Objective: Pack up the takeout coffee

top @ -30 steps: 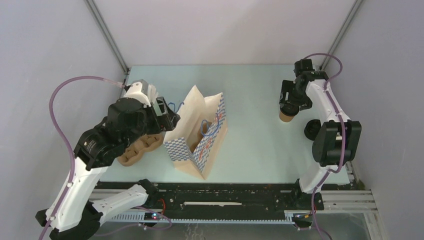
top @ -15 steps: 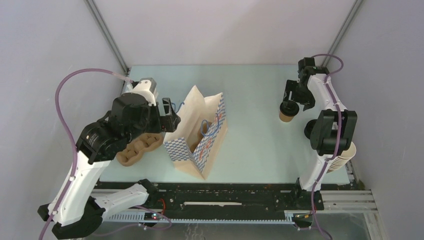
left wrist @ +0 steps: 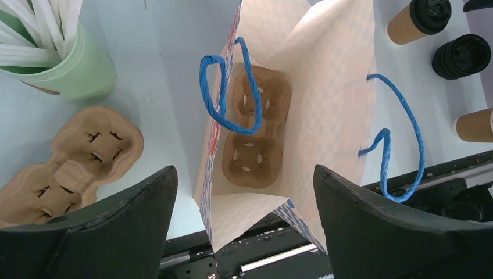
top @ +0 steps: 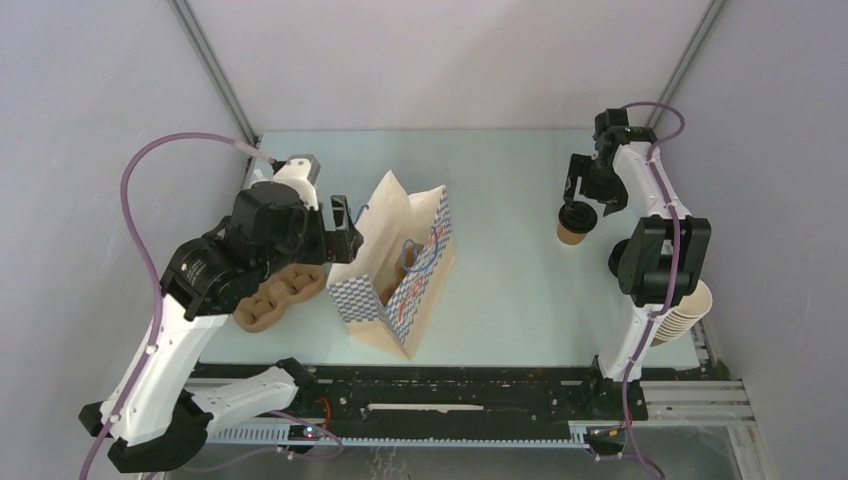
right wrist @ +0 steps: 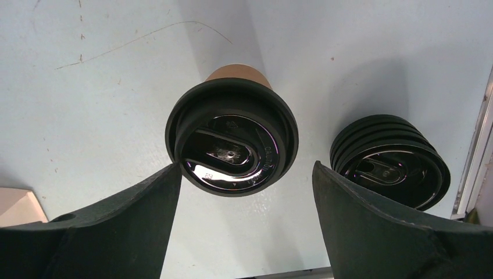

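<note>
The takeout coffee, a tan cup with a black lid, stands on the table at the right. It fills the upper middle of the right wrist view and shows at the top right of the left wrist view. My right gripper is open and empty, hovering just above and behind the cup, not touching it. The checkered paper bag stands open at the centre with a cardboard cup carrier at its bottom. My left gripper is open and empty above the bag's left side.
A stack of black lids sits right of the coffee. Lidless tan cups lie stacked at the right edge. A stack of cardboard carriers and a pale green cup of white sticks stand left of the bag.
My right gripper has shifted a little over the coffee. My left arm has turned a little beside the bag.
</note>
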`<action>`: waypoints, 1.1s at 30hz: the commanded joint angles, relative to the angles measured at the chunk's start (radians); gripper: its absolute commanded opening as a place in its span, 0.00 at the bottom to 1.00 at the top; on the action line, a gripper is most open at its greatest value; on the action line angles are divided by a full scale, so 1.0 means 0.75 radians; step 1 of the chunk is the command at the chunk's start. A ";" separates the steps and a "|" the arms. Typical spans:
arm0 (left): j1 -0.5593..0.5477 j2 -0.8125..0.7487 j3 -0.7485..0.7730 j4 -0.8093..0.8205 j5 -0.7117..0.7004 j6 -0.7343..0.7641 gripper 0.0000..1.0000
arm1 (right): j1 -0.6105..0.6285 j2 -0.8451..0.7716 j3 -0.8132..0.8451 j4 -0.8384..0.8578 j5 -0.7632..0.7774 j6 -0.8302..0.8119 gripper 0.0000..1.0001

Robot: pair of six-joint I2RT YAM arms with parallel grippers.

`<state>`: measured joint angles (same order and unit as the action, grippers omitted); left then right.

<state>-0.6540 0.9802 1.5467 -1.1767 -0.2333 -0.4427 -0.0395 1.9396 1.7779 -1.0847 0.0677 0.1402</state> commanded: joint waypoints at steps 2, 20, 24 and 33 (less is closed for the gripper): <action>0.012 0.022 0.071 0.009 -0.007 0.053 0.91 | 0.041 -0.056 0.065 -0.051 -0.022 0.001 0.91; 0.042 0.134 0.171 -0.003 -0.008 0.163 0.91 | 0.047 0.030 0.082 -0.031 0.012 0.011 0.93; 0.050 0.152 0.171 0.004 0.007 0.176 0.91 | 0.043 0.041 0.079 -0.032 0.011 0.011 0.93; 0.054 0.163 0.176 0.012 -0.010 0.193 0.92 | 0.014 0.065 0.070 -0.017 -0.031 0.007 0.86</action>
<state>-0.6228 1.1069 1.6272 -1.1851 -0.2325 -0.3298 -0.0162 1.9739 1.7992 -1.1027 0.0566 0.1436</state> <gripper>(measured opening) 0.917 0.871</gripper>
